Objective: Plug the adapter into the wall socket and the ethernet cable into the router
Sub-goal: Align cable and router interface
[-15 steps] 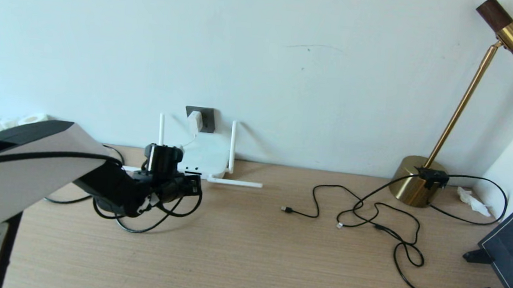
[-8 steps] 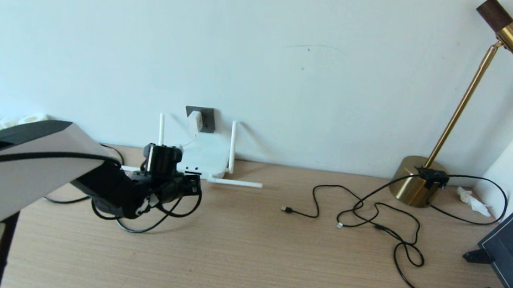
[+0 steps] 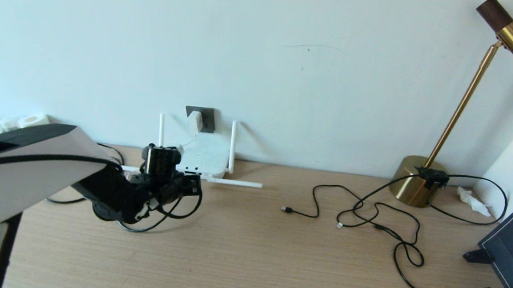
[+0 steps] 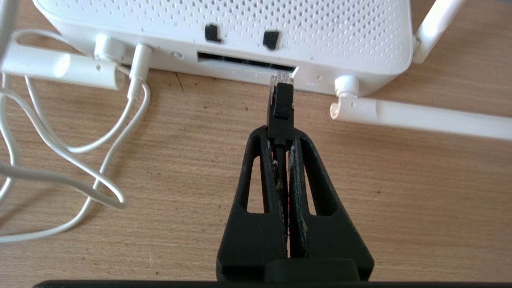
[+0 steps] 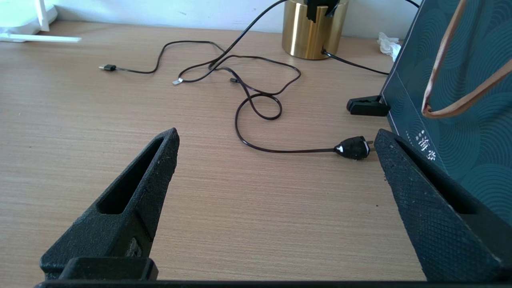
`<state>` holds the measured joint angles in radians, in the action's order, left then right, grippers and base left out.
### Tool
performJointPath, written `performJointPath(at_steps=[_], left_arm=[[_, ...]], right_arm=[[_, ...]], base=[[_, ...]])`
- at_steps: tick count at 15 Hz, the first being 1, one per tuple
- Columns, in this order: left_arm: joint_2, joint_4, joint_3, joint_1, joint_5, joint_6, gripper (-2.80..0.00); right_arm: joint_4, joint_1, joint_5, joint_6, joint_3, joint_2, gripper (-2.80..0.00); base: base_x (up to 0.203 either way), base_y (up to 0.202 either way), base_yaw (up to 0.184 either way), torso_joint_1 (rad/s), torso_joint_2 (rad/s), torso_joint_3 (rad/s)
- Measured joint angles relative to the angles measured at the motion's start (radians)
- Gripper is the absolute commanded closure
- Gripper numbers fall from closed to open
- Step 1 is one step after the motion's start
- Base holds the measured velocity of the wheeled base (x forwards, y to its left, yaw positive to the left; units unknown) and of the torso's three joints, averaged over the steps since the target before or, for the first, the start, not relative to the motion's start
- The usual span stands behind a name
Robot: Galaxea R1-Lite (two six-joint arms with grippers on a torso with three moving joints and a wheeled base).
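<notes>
Left gripper (image 4: 281, 136), fingers pressed together on the ethernet cable (image 4: 281, 105) just behind its plug, holds the clear tip at the mouth of the dark port slot on the near edge of the router (image 4: 320, 36). The router lies on the desk (image 3: 248, 253) against the wall, below the wall socket (image 3: 208, 119), in which the adapter (image 3: 195, 121) sits. Right gripper (image 5: 276, 140), parked above the desk's right side, stands wide open and empty.
</notes>
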<state>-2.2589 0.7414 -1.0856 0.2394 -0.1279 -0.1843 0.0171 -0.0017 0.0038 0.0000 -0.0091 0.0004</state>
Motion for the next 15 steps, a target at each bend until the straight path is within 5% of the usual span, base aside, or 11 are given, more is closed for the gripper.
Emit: performJointPath(at_steps=[15], left_arm=[[-0.042,0.245,0.096,0.001,0.009,-0.008,0.00]], right_arm=[[0.000,0.000,0.000,0.000,0.000,0.000,-2.80]], base=[[0.000,0.000,0.000,0.000,0.00,0.000]])
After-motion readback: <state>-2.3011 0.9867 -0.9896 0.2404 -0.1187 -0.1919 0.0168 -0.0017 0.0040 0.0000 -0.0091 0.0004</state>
